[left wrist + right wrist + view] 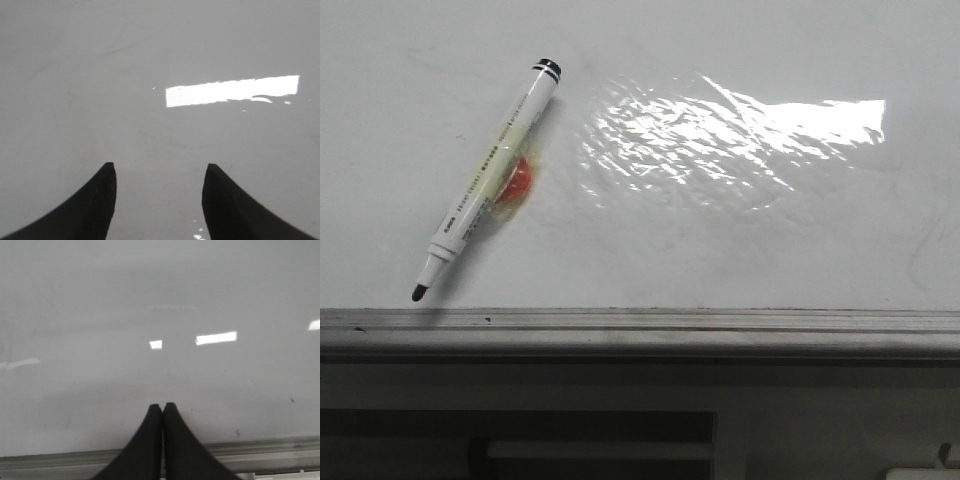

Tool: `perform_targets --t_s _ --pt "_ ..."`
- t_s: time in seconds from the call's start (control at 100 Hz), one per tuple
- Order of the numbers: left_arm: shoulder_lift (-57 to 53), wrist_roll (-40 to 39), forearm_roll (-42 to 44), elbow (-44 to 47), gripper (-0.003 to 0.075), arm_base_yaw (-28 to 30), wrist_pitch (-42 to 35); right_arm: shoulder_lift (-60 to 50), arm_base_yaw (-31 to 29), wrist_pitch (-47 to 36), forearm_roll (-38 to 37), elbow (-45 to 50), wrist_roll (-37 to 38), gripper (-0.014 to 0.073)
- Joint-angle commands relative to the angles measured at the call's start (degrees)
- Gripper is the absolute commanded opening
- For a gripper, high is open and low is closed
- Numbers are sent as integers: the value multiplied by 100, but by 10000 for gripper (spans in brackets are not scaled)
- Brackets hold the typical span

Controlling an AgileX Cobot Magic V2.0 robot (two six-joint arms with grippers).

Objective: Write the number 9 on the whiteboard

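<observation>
The whiteboard [740,240] lies flat and glossy, with a wrinkled glare patch and a grey metal ledge [640,325] along its near edge. No number 9 shows on it in any view. A white marker pen [490,175] with a black end cap lies on the board at the left, uncapped, its black tip pointing toward the ledge. A red-orange blob [516,180] sits against its barrel. My left gripper [160,172] hangs open over bare board. My right gripper [163,407] is shut on nothing, above the board near the ledge [260,449]. Neither gripper appears in the front view.
Below the ledge in the front view is a dark recessed frame [520,440] of the robot's stand. Faint smudges mark the board [235,431] near the right gripper.
</observation>
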Motion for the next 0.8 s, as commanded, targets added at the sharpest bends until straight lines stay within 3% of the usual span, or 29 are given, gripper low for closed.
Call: perform_targets --t_s 0.0,0.11,0.42,0.6,0.79 --pt "398 -65 141 -145 375 -382 -885 84 -9 -388 -61 -209 -38 -61" --pt "968 -65 512 -145 375 -1111 -1257 84 -9 -388 -61 -209 -38 -61" --pt "2438 -226 393 -145 364 -3135 -1716 84 -9 -388 -61 -198 -38 -61" --pt "3088 -235 240 -162 329 -3694 -2236 84 -9 -388 -61 -198 -38 -61" --pt "3664 -235 -312 -162 314 -3802 -2576 84 -9 -378 -61 -198 -38 -61"
